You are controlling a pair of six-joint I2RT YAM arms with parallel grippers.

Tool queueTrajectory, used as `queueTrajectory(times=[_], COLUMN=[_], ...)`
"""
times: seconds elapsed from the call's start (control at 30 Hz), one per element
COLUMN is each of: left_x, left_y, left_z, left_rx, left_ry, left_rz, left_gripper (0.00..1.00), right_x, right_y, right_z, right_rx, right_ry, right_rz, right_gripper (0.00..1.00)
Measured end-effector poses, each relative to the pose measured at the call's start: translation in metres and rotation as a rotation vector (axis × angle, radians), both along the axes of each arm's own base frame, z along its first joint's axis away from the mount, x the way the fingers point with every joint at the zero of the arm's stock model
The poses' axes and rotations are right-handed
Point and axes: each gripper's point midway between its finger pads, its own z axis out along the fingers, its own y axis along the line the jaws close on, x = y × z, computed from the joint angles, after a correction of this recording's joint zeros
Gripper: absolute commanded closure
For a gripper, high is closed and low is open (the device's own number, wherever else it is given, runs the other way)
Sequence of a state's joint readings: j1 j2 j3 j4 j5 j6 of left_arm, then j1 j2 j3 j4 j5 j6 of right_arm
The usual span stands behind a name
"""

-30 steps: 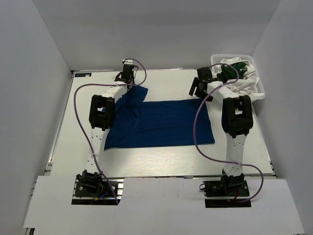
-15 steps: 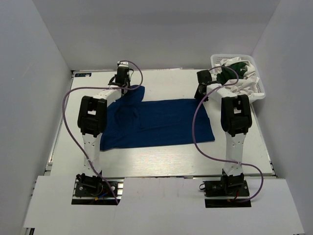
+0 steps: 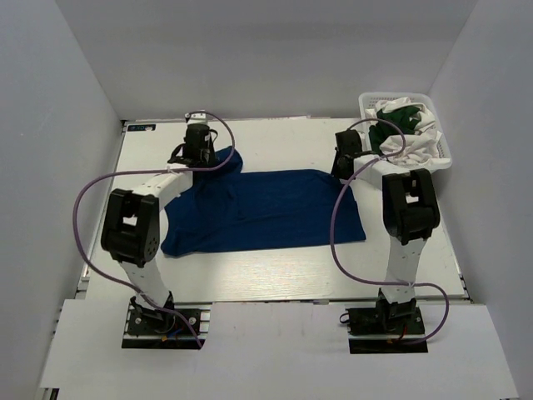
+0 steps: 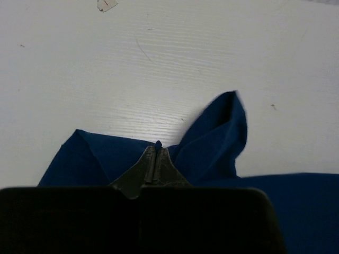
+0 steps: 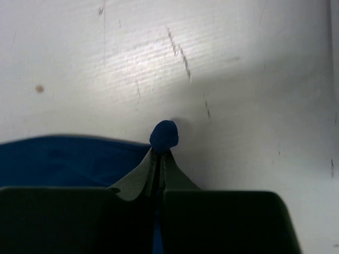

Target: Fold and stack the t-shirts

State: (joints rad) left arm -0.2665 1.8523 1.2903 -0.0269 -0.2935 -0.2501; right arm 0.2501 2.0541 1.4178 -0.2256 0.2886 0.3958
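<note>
A royal blue t-shirt lies spread flat across the middle of the table. My left gripper is shut on its far left part near the sleeve, a sliver of blue cloth showing between the closed fingertips. My right gripper is shut on the shirt's far right corner, where a small bunch of blue cloth pokes out past the tips. A dark green t-shirt and white t-shirts lie piled in the basket.
The white plastic mesh basket stands at the table's far right corner, close behind my right arm. Grey walls enclose the table on three sides. Purple cables loop from both arms over the table.
My right gripper came down onto the shirt's far right corner and shut on it. My left arm swung left with the cloth, drawing the shirt's left side outward.
</note>
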Motion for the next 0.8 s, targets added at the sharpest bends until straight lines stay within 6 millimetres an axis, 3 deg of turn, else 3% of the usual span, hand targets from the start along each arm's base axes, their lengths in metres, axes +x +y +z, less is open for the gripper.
queueTrajectory(times=[0.17,0.53,0.8], left_x=[-0.036,-0.139,-0.207], left_y=[-0.001,0.016,0.027], left_z=[0.027,0.028,-0.016], left_rx=[-0.102,-0.255,-0.375], left_ry=[-0.055,-0.083,0.002], left_rz=[0.003,0.042,0.123], left_gripper=[1.0,1.0,1.0], right_x=[-0.023,-0.031,-0.042], right_y=[0.008,0.009,-0.004], right_z=[0.013,0.048,0.052], right_rx=[0.002,0.0,-0.025], right_ry=[-0.057,-0.185,-0.197], right_rz=[0.074,0.094,0.043], right_gripper=[1.0,1.0,1.0])
